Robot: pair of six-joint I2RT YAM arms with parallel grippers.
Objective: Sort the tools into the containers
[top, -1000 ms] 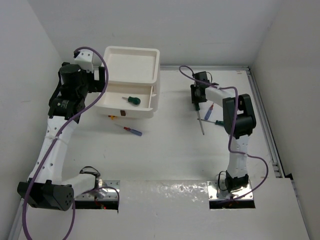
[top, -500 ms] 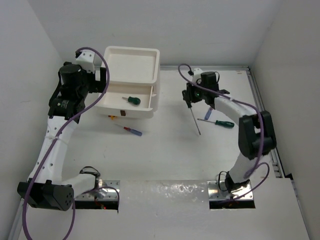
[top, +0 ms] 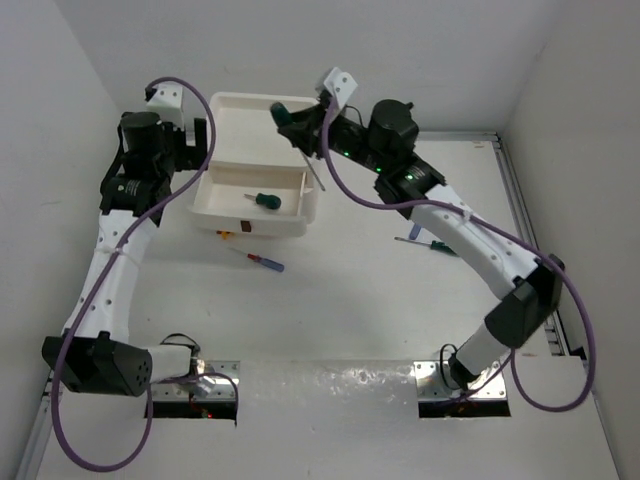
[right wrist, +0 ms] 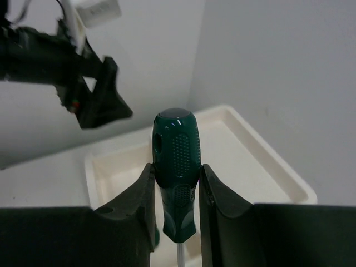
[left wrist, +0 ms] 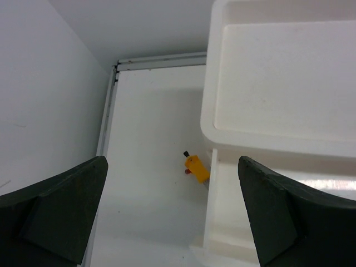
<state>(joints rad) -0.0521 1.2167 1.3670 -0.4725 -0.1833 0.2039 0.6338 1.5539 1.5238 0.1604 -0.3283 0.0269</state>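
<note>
Across the white table (top: 330, 310): a white drawer unit (top: 265, 98) at far left, upper drawer (top: 250, 226) standing open. Right hand (right wrist: 177, 167) clamped on the long green screwdriver (right wrist: 173, 139), tilted over the right rim of the unit's recessed tray top. Left hand (left wrist: 172, 161) spread wide, just beside the unit's left wall. Inside the open drawer, a stubby dark green screwdriver (top: 266, 200). On the table near the drawer front, a blue-and-red screwdriver (top: 265, 261). Just beside the unit's base, a yellow-orange screwdriver (left wrist: 196, 167).

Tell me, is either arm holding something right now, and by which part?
The right tool grips the green screwdriver by its handle, its fingers pinching the handle's lower half. The left tool is open and holds nothing.
</note>
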